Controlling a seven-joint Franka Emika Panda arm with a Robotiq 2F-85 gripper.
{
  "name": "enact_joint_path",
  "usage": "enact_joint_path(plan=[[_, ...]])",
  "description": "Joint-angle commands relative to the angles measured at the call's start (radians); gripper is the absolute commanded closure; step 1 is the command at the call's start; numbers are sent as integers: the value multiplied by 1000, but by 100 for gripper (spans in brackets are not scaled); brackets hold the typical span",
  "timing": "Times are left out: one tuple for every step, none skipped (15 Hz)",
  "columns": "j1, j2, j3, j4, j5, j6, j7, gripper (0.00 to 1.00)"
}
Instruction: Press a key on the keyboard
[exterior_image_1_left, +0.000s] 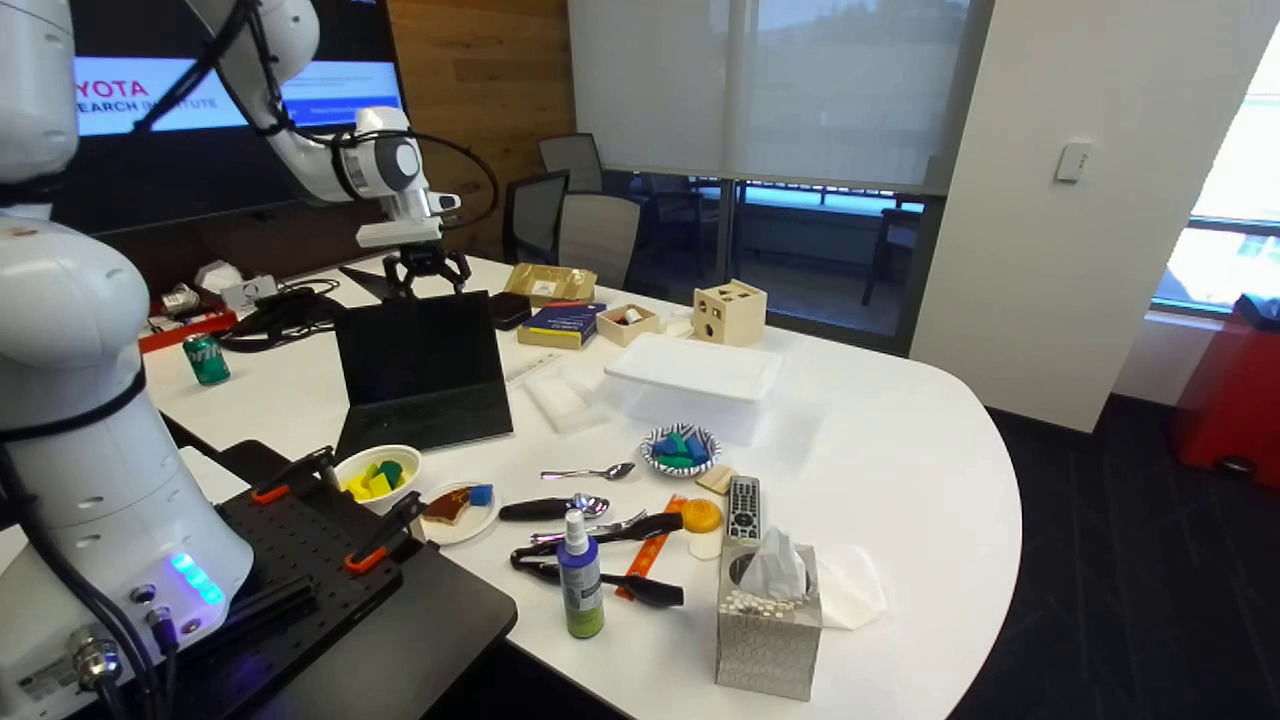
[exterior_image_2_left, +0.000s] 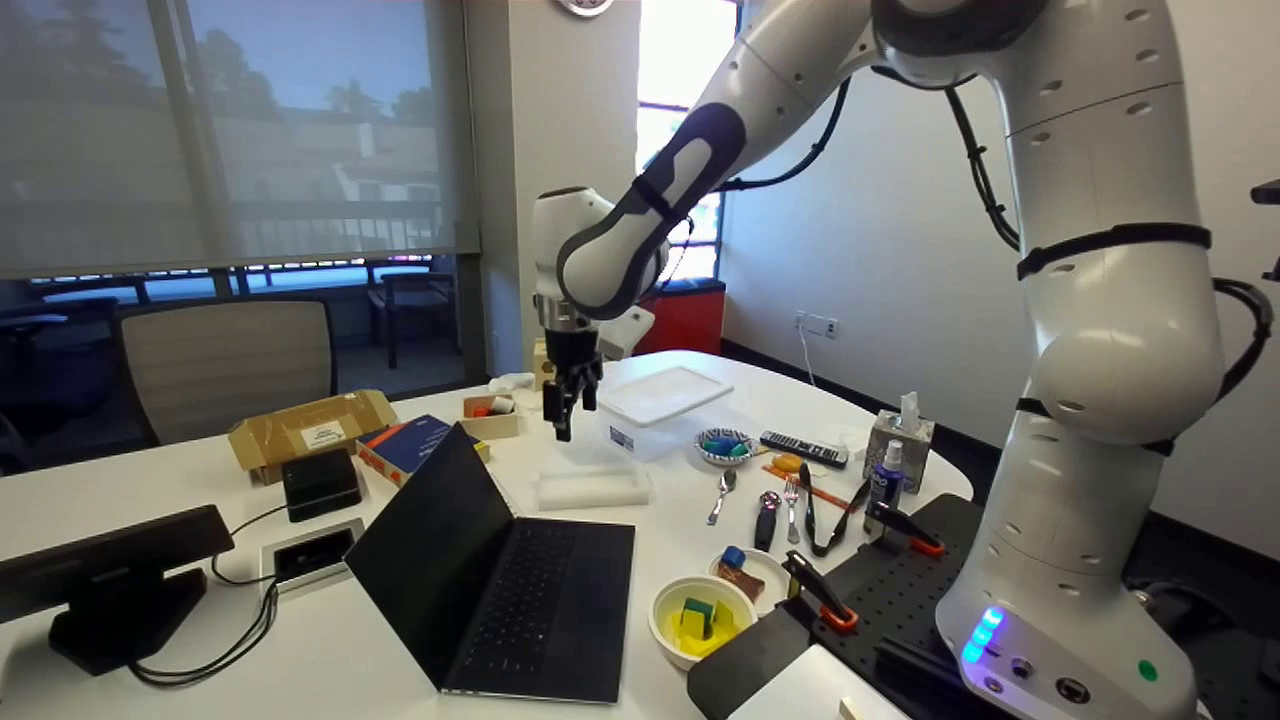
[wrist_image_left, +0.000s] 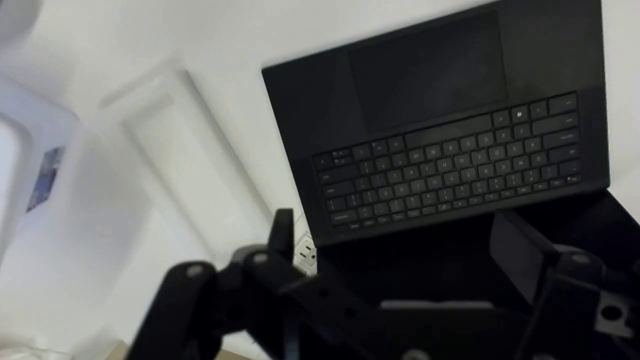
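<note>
The gripper (wrist_image_left: 400, 240) hangs clear of the keyboard (wrist_image_left: 450, 172), jaws spread wide, and far left in an exterior view the big screen (exterior_image_1_left: 225, 125) reads "YOTA" above "EARCH"!

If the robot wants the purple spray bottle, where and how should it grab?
I'd grip the spray bottle around its upper body, just under the white nozzle. The open gripper should probably come straight down, straddling the nozzle: the bottle stands upright and looks slim, and that way should miss the tongs and tissue box near it.
</note>
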Motion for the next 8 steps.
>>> enact_joint_path(plan=[[36, 157, -28, 124, -8, 62, 1, 25], [49, 185, -41, 145, -7, 71, 27, 25], [56, 207, -50, 161, -5, 84, 32, 31], [66, 230, -62, 181, -7, 93, 42, 38], [71, 250, -68, 200, -1, 97, 46, 48], [72, 279, -71, 225, 3, 99, 40, 55], [72, 302, -70, 247, 8, 96, 32, 64], [76, 330, -75, 277, 9, 89, 34, 70]])
